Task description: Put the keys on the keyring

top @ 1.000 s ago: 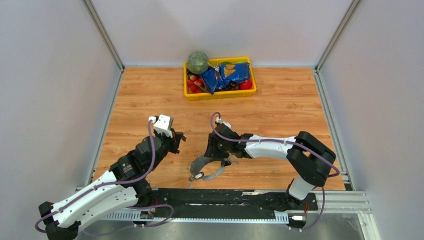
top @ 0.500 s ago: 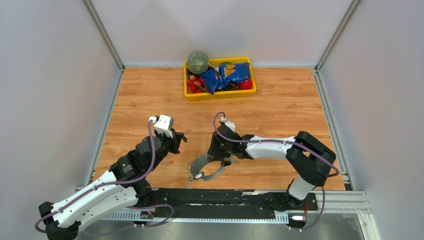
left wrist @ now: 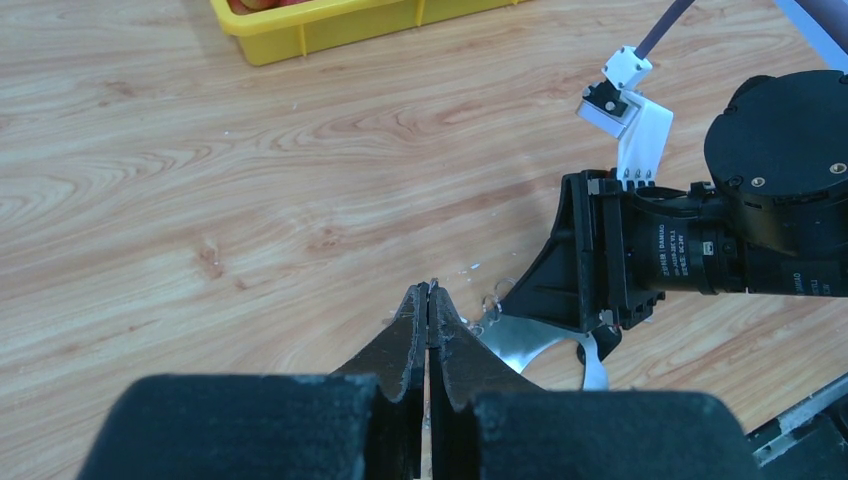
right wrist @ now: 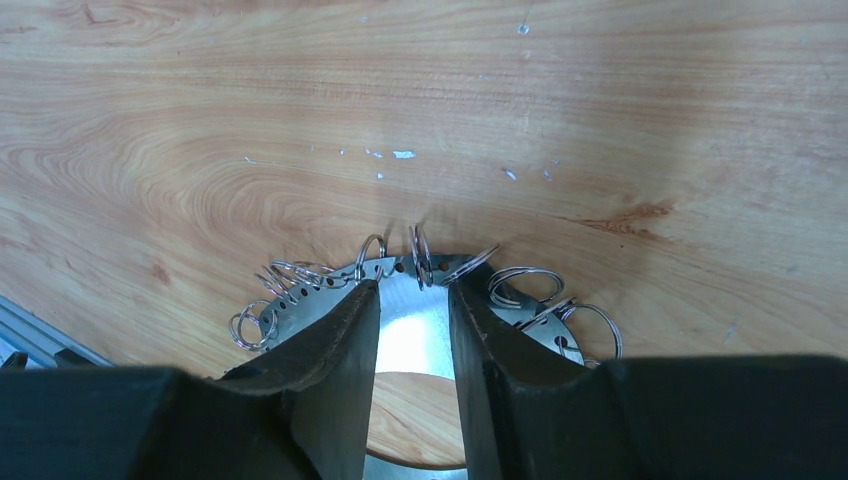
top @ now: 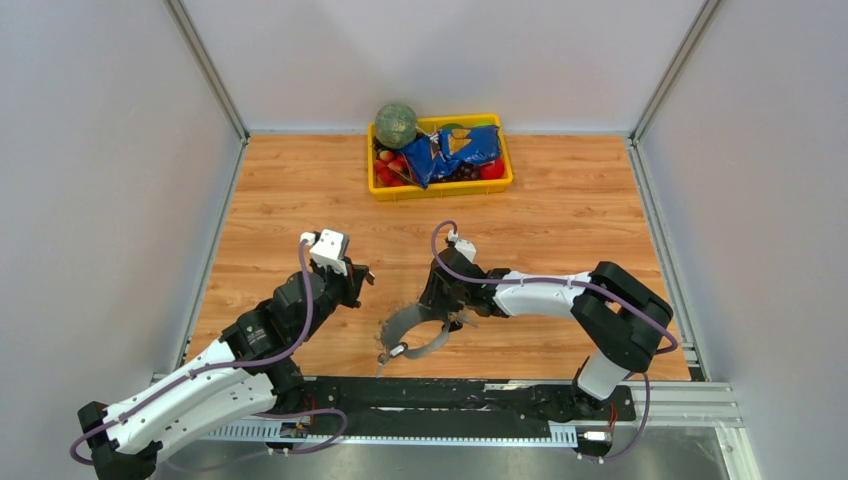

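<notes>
The keyring (top: 410,328), a flat silver crescent band fringed with small wire rings, lies near the table's front middle. It also shows in the left wrist view (left wrist: 530,342) and the right wrist view (right wrist: 415,335). My right gripper (top: 436,308) (right wrist: 415,285) stands over the band with its jaws a little apart and its fingertips (right wrist: 362,300) on the outer edge. My left gripper (top: 358,276) (left wrist: 430,295) is shut just left of the keyring. A thin silver sliver (left wrist: 432,283) sticks out of its tip. A black key head shows by the keyring's right end.
A yellow tray (top: 440,188) at the back middle holds a green melon (top: 396,124), a blue bag (top: 455,152) and red fruit. Its rim also shows in the left wrist view (left wrist: 330,30). Grey walls stand on three sides. A black rail runs along the front edge.
My right gripper has shifted slightly toward the tray over the keyring. The keyring's near end has stayed in place. My left arm has barely moved.
</notes>
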Controlling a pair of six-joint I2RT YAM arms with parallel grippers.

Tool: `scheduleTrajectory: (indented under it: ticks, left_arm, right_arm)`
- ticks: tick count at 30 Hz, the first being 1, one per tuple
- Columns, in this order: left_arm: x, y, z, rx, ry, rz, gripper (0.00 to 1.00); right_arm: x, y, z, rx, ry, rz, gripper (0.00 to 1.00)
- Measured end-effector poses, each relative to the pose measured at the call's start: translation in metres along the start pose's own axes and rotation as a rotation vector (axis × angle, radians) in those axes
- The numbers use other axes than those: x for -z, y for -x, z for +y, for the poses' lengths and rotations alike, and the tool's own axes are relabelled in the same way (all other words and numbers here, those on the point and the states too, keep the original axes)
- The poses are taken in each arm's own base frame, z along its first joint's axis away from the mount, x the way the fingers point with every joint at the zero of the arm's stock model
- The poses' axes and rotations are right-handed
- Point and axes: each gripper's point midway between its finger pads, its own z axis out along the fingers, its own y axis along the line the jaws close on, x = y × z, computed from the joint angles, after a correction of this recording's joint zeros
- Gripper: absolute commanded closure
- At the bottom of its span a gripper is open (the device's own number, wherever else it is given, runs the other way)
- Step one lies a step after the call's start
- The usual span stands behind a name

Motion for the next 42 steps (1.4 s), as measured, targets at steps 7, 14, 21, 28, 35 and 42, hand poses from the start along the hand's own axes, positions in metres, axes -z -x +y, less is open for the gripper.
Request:
scheduleTrajectory:
  ticks: [7, 14, 21, 28, 35, 42]
  left_arm:
    - [-0.0001, 0.0009, -0.0004, 0.002, -0.001, -0.004, 1.0]
    - [-0.0007, 0.0002, -0.0004, 0.0, 0.0, -0.001, 1.0]
    - [-0.0011, -0.0004, -0.0004, -0.001, 0.001, 0.002, 1.0]
    - [-0.0011, -0.0005, -0.0004, -0.001, 0.0, 0.002, 1.0]
    - [-0.001, -0.0006, -0.0009, -0.001, -0.002, 0.003, 1.0]
    - [-0.001, -0.0006, -0.0009, -0.001, -0.003, 0.003, 1.0]
  right_arm:
    - [-0.0006, 0.003, -0.002, -0.002, -0.009, -0.013, 0.7]
    - [-0.0011, 0.0051, -0.0033, -0.001, -0.017, -0.025, 0.76]
    - [-0.0013, 0.0065, -0.0042, -0.001, -0.022, -0.033, 0.79]
    - [-0.0018, 0.0071, -0.0048, -0.002, -0.024, -0.035, 0.84]
    - [-0.0057, 0.008, -0.003, -0.001, -0.02, -0.038, 1.0]
    - [-0.0056, 0.0087, -0.0023, 0.002, -0.018, -0.039, 0.84]
